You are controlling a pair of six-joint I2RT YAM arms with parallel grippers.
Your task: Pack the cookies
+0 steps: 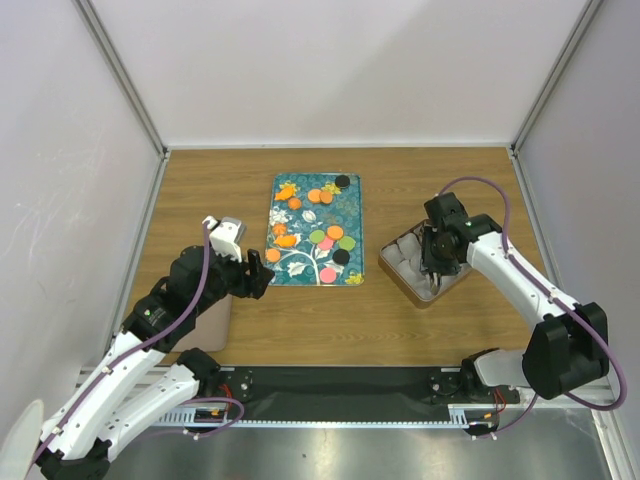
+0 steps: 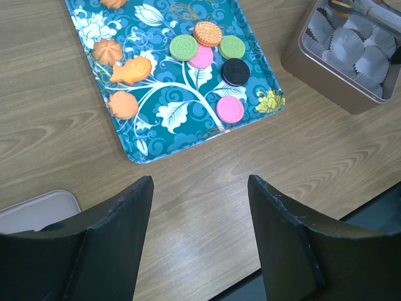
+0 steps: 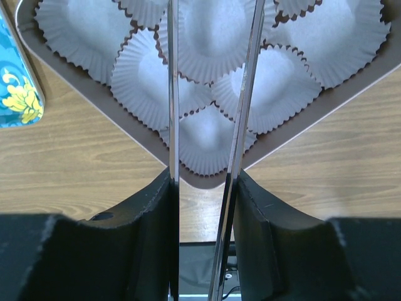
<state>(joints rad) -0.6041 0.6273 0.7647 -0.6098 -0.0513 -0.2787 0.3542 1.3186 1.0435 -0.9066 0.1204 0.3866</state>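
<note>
Several cookies, small round discs in orange, green, pink and black, lie on the teal flowered tray. The left wrist view shows a pink cookie, a black one and a green one at the tray's near end. My left gripper hovers open over bare wood just short of that end, holding nothing. My right gripper is shut on metal tongs, whose two blades reach out over the brown box; their tips run off the frame.
The brown box right of the tray holds several white fluted paper cups. A pale flat lid lies on the table by my left arm. White walls enclose the table on three sides.
</note>
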